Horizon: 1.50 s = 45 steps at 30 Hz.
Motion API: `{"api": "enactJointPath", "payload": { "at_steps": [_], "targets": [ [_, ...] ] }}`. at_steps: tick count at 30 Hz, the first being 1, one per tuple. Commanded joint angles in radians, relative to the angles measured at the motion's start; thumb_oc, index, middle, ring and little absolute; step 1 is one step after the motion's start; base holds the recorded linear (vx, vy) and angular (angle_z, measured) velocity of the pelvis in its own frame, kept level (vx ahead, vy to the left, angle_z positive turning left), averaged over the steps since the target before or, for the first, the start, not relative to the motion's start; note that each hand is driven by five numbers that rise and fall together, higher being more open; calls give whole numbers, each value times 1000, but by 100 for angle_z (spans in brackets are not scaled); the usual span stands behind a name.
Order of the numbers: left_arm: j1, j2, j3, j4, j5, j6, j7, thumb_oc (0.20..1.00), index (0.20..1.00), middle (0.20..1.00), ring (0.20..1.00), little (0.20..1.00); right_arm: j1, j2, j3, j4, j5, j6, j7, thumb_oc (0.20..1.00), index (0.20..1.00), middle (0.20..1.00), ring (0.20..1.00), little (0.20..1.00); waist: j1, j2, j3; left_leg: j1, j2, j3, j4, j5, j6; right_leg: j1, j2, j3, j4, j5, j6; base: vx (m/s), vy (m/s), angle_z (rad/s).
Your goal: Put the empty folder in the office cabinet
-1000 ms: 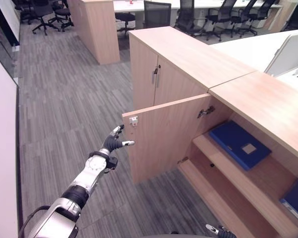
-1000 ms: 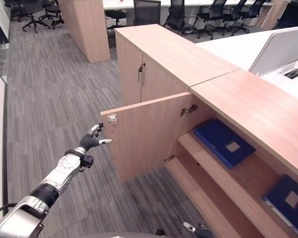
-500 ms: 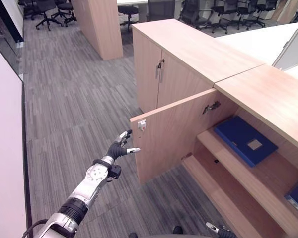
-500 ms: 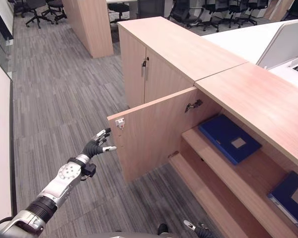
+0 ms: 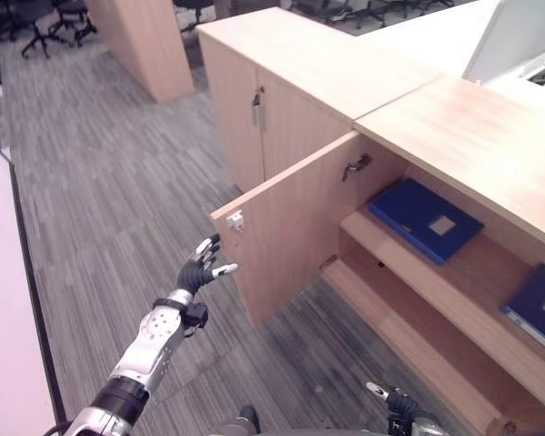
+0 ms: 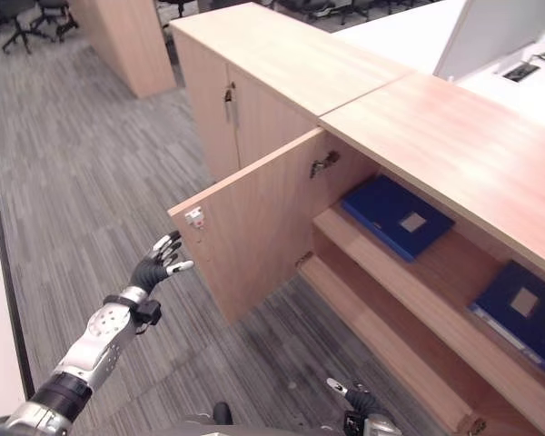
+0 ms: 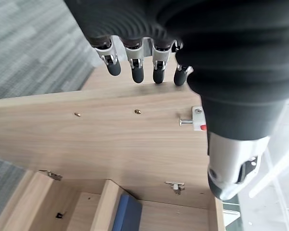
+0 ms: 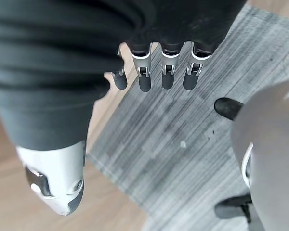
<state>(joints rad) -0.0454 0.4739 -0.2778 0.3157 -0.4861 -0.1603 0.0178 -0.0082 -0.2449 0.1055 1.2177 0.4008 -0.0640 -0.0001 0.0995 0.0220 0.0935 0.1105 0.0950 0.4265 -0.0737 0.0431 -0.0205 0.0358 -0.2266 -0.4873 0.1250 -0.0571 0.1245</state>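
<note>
Office cabinet point(image 5: 454, 136) with its door point(image 5: 291, 227) swung wide open, exposing two shelves. A blue folder point(image 5: 425, 220) lies flat on the upper shelf point(image 5: 454, 272), near the hinge side; a second blue folder point(image 5: 538, 307) lies on the same shelf, well apart from it. The left hand point(image 5: 200, 266) hovers just beside the door's free edge, below the latch point(image 5: 235, 221), fingers point(image 7: 136, 67) straight and spread, holding nothing. The right hand point(image 6: 361, 401) hangs low over the carpet floor point(image 5: 118, 200), fingers relaxed, also empty. Judged stage: folder apparently already placed, door not yet shut. The next move probably calls for pressing the door's outer face and swinging it closed.
</note>
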Motion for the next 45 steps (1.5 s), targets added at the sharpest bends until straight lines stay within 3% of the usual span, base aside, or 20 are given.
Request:
{"api": "enactJointPath", "payload": {
  "at_steps": [1,5,6,7,8,9,10,12,16,17,19,23,30,34,45],
  "targets": [
    [-214,-181,-220,-98,40,-34,-142,1000,1000,1000,1000,1000,-41,-2,36,8,-6,-21,0,1000,1000,1000,1000,1000,-140,-24,-31,-27,3,-29,41,-33,-43,81,40,34,-134,54,36,-9,-184,-28],
    [-243,-202,-232,-84,34,-31,-131,1000,1000,1000,1000,1000,-40,-24,32,10,8,-19,-3,1000,1000,1000,1000,1000,-174,-31,-17,-74,65,-7,206,-31,-83,108,70,83,-175,41,7,-3,-179,-19],
    [-246,-211,-233,-80,28,-29,-124,1000,1000,1000,1000,1000,-40,-31,38,14,15,-17,-6,1000,1000,1000,1000,1000,-182,-30,-8,-88,107,-14,303,-9,-96,125,95,119,-190,25,-14,23,-191,-28],
    [-250,-215,-234,-77,26,-28,-114,1000,1000,1000,1000,1000,-44,-38,43,16,13,-15,-8,1000,1000,1000,1000,1000,-176,-26,4,-116,127,-55,364,46,-114,130,106,141,-188,17,-24,2,-140,-36],
    [-252,-215,-234,-76,26,-28,-114,1000,1000,1000,1000,1000,-45,-38,42,16,13,-15,-8,1000,1000,1000,1000,1000,-176,-25,1,-123,129,-56,363,51,-114,122,107,141,-187,20,-27,-20,-61,-49],
    [-252,-222,-223,-73,18,-32,-101,1000,1000,1000,1000,1000,-51,-49,50,17,9,-8,-13,1000,1000,1000,1000,1000,-171,-22,15,-142,126,-160,396,79,-123,125,117,180,-188,16,-36,-24,-28,-43],
    [-253,-222,-223,-73,19,-32,-101,1000,1000,1000,1000,1000,-51,-49,50,17,9,-8,-13,1000,1000,1000,1000,1000,-171,-22,13,-144,125,-160,392,85,-121,121,115,180,-187,19,-37,0,-23,-36],
    [-243,-221,-214,-80,7,-35,-94,1000,1000,1000,1000,1000,-54,-55,50,18,11,-4,-17,1000,1000,1000,1000,1000,-160,-21,9,-130,86,-275,354,49,-106,117,112,227,-192,23,-28,47,18,-58],
    [-207,-204,-202,-104,0,-46,-96,1000,1000,1000,1000,1000,-55,-70,60,34,-7,-4,-17,1000,1000,1000,1000,1000,-114,-14,-3,-127,-21,-576,174,-41,-96,103,110,342,-201,23,-10,128,40,-98],
    [-197,-198,-199,-112,-3,-44,-96,1000,1000,1000,1000,1000,-61,-73,61,40,-14,-4,-21,1000,1000,1000,1000,1000,-101,-6,-2,-150,-38,-651,137,-26,-94,103,119,375,-201,20,-9,151,21,-63],
    [-173,-183,-189,-126,-12,-46,-109,1000,1000,1000,1000,1000,-67,-77,55,50,-26,-4,-24,1000,1000,1000,1000,1000,-93,4,0,-149,-52,-703,71,-9,-100,112,134,415,-200,7,-7,108,22,-134],
    [-142,-175,-161,-125,0,-47,-113,1000,1000,1000,1000,1000,-54,-64,37,42,-31,-3,-11,1000,1000,1000,1000,1000,-111,21,-21,-95,-23,-648,7,14,-107,126,136,436,-207,8,4,115,86,-106],
    [-150,-129,-74,-43,38,-60,-61,1000,1000,1000,1000,1000,-37,-22,43,17,-37,-2,1,1000,1000,1000,1000,1000,-141,0,-46,-39,-27,-556,-14,-18,-80,115,110,487,-204,22,22,98,77,-60],
    [-262,-67,-22,156,114,-58,9,1000,1000,1000,1000,1000,-12,-13,52,4,-44,3,16,1000,1000,1000,1000,1000,-171,-16,-67,-2,-27,-475,-14,-58,-62,115,88,532,-202,22,41,107,83,-33],
    [-565,108,-41,522,158,-45,32,1000,1000,1000,1000,1000,12,-46,42,16,-32,4,36,1000,1000,1000,1000,1000,-231,-35,-85,35,-33,-332,-14,-95,-45,60,57,605,-194,67,102,62,82,-39]
  ]
}}
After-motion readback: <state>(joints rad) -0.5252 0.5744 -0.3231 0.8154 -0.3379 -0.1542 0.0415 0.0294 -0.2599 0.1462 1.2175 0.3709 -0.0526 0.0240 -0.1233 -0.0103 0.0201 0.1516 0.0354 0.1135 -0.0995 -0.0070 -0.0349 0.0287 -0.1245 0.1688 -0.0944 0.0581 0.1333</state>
